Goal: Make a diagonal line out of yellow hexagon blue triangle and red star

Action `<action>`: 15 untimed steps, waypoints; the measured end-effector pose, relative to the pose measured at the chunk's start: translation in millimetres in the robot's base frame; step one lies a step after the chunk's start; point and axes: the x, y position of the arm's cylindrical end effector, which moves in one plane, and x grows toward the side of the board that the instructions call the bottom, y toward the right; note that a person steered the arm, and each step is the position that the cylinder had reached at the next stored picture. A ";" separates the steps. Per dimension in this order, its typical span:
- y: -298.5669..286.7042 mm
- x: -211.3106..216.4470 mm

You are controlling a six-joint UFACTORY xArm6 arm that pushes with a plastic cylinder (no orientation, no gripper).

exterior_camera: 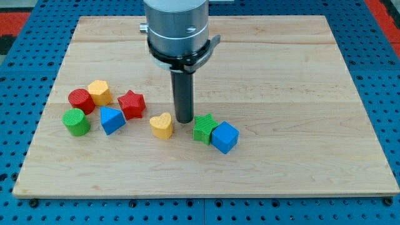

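The yellow hexagon (pixel 99 92) sits at the view's left, touching the red cylinder (pixel 80 100). The blue triangle (pixel 112 120) lies below and right of it. The red star (pixel 131 103) lies just up and right of the blue triangle. My tip (pixel 184 120) rests on the board between the yellow heart (pixel 162 125) and the green star (pixel 203 128), well to the right of the red star and apart from all three named blocks.
A green cylinder (pixel 76 122) lies left of the blue triangle. A blue cube (pixel 225 137) touches the green star's right side. The wooden board (pixel 281 94) is ringed by a blue pegboard.
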 end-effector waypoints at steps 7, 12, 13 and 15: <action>-99.6 -7.3; -21.6 -23.6; -19.2 36.0; -26.9 -104.3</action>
